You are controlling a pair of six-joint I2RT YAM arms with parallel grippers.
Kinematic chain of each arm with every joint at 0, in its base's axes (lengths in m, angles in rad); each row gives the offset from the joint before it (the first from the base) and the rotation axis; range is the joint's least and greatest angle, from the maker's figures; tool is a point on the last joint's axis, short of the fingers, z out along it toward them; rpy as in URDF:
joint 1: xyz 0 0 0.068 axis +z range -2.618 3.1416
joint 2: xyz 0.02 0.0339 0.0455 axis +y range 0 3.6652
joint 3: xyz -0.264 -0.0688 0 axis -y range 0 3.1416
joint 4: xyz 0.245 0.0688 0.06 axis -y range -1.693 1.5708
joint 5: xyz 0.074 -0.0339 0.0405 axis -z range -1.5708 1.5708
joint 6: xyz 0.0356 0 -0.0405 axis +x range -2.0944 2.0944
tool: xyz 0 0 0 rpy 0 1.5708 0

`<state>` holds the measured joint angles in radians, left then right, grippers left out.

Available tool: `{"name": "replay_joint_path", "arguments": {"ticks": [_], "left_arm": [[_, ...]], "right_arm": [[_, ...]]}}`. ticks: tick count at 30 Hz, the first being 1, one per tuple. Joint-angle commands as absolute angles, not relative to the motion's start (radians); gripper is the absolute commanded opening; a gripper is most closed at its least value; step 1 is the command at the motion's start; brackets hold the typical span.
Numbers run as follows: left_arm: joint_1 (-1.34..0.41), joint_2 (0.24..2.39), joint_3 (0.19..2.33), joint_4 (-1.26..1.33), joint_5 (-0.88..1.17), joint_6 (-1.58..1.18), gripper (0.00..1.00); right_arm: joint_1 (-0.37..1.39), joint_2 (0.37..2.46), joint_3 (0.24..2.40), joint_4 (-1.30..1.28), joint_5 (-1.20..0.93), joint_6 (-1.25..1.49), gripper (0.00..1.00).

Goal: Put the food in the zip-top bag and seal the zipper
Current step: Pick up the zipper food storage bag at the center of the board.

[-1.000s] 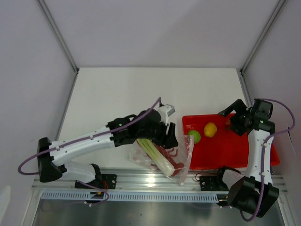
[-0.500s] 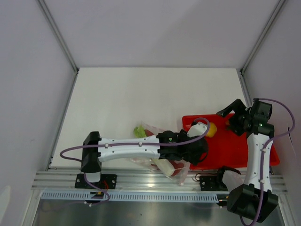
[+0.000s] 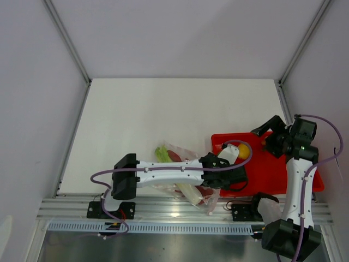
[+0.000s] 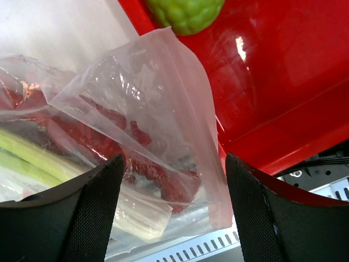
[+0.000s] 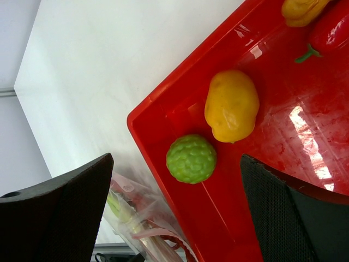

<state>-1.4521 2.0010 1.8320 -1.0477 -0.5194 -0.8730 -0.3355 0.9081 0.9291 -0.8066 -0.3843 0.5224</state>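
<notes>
Well, from above my left claw (image 3: pixel 235 176) hangs over the red tray (image 3: pixel 278 174) beside the zip-top bag (image 3: pixel 211 200), at its wrist it gapes empty short of the bag's open edge, which I should straddle squarely, and the right wrist shows my right claw (image 5: pixel 174 166) wide open, empty.

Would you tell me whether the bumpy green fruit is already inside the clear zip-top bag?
No, the green fruit lies in the red tray beside the yellow piece.
</notes>
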Motion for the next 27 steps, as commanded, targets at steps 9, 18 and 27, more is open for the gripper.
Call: {"name": "replay_joint_path", "arguments": {"ticks": [9,18,27], "left_arm": [[-1.471,2.019,1.855,-1.095,-0.551,-0.950,0.72],[-1.497,2.008,1.844,-1.101,-0.543,-0.939,0.56],[-1.542,1.930,1.763,-1.117,-0.581,-0.920,0.63]], "right_arm": [[-0.341,0.879,0.908,-0.808,-0.403,0.503,0.99],[-0.341,0.864,0.896,-0.807,-0.429,0.502,0.99],[-0.341,0.850,0.877,-0.830,-0.457,0.468,1.00]]}}
